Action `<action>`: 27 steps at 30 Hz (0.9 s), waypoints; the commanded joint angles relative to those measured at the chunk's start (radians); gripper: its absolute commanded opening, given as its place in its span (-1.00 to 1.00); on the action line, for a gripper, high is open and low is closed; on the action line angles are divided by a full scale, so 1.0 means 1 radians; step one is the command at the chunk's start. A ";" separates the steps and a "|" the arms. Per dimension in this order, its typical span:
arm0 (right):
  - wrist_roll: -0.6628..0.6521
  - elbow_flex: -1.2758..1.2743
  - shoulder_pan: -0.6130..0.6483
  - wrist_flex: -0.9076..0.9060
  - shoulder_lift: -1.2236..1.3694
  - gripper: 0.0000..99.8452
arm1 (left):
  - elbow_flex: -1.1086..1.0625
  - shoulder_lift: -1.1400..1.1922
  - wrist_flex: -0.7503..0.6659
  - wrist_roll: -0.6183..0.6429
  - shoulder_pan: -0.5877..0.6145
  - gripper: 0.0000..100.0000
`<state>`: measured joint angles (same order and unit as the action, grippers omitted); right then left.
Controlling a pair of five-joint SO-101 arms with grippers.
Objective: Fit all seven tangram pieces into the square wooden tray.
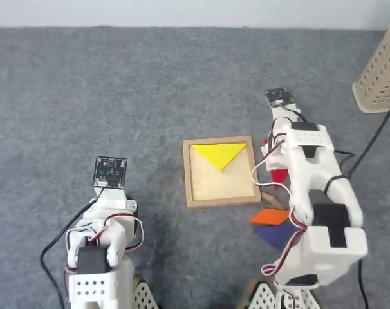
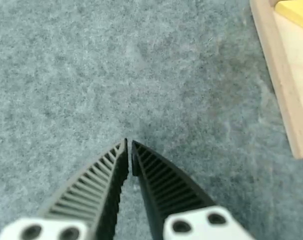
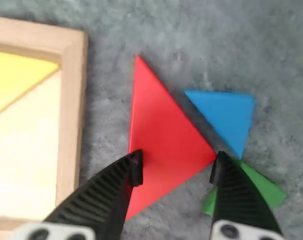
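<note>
– Red triangle (image 3: 161, 145): how does it lie from the tool?

– Directly under the right gripper (image 3: 177, 167). The jaws are spread and straddle it. One fingertip (image 3: 135, 167) is at its long edge, the other at the opposite square corner. Nothing is grasped yet.

– And the long edge?

– It runs near to far, just beside the right rim of the square wooden tray (image 3: 71, 100) and roughly parallel to it. The square corner points right, away from the tray, almost meeting a tip of the blue triangle (image 3: 224, 115). A green piece (image 3: 261, 192) lies just past that, partly under the outer finger.

– So which way does it go?

– Left, I'd judge, over the rim. The yellow triangle (image 1: 219, 154) already fills the far part of the tray and the near part is bare wood. An orange piece (image 1: 270, 216) and a purple one (image 1: 278, 234) wait near the tray's near right corner.

– The other arm?

– The left gripper (image 2: 129, 147) is pinched closed on nothing over the carpet, left of the tray. The right arm is plainly the nearer.
</note>
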<state>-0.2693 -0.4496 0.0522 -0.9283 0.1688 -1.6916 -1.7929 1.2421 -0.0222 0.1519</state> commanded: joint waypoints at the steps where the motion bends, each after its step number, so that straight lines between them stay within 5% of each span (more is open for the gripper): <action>1: -0.029 0.023 0.041 -0.033 0.024 -0.54 | 0.005 -0.006 0.006 0.008 0.002 -0.98; 18: -0.044 -0.055 0.061 -0.036 -0.196 -0.53 | 0.005 -0.006 0.006 0.008 0.002 -0.98; 27: -0.141 -0.063 0.085 0.039 -0.084 -0.52 | 0.005 -0.006 0.006 0.008 0.002 -0.98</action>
<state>-0.3874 -0.5447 0.1304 -0.9145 0.0644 -1.6916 -1.7929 1.2421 -0.0222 0.1519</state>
